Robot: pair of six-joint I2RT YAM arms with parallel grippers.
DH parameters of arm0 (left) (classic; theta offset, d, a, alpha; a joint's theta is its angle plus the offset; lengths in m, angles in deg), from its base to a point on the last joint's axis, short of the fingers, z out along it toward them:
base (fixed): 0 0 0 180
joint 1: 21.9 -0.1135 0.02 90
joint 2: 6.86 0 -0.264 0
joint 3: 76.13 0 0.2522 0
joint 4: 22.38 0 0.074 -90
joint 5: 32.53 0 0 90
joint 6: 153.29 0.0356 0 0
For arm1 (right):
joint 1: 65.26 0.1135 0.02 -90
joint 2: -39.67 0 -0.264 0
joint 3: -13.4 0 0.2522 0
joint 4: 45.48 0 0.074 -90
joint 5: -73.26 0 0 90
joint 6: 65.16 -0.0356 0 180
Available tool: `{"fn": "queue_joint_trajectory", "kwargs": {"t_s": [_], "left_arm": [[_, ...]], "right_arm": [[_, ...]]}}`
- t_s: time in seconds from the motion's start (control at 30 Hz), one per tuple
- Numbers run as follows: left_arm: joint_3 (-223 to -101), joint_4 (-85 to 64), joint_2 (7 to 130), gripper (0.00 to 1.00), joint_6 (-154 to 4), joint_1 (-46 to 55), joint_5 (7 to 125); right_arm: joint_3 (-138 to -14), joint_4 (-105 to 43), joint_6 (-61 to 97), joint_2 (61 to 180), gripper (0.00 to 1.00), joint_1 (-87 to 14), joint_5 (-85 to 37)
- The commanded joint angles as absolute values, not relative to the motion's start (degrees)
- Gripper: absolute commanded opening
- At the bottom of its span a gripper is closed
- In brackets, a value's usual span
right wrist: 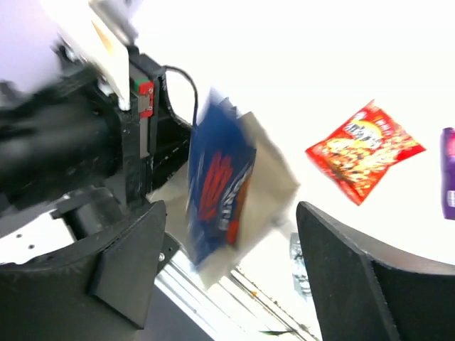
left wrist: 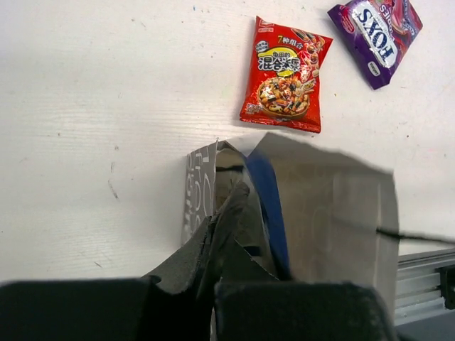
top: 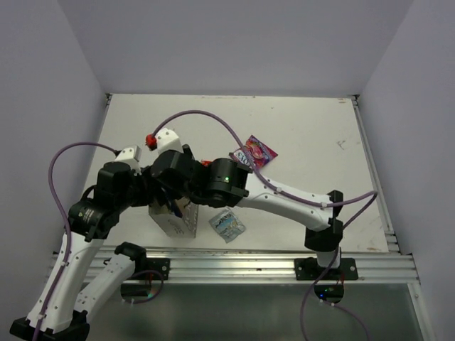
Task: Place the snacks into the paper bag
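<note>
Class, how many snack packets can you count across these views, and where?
4. The red-orange packet and purple packet lie on the table beyond the paper bag; silvery packet lies beside it; dark blue packet stands in its mouth. Others could hide inside.

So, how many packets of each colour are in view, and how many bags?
Red packet: 1
Purple packet: 1
Blue packet: 1
Silver packet: 1
Paper bag: 1
Total: 5
</note>
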State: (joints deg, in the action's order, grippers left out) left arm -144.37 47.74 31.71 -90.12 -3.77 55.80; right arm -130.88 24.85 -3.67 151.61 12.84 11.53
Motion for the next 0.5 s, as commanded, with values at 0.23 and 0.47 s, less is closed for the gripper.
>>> {"fn": "queue_joint_trajectory", "kwargs": {"t_s": [0.23,0.47], "left_arm": [[-145.1,46.5,31.8,0.0,-88.5,-3.8,56.6],[-144.8,47.2,30.9,0.0,-89.1,-3.8,56.4]], "right_arm": [[-123.2,27.8,-2.5,138.6,0.86,12.0,22.6],[-101.7,16.1,2.4,132.1,0.88,-7.8,16.2]]}}
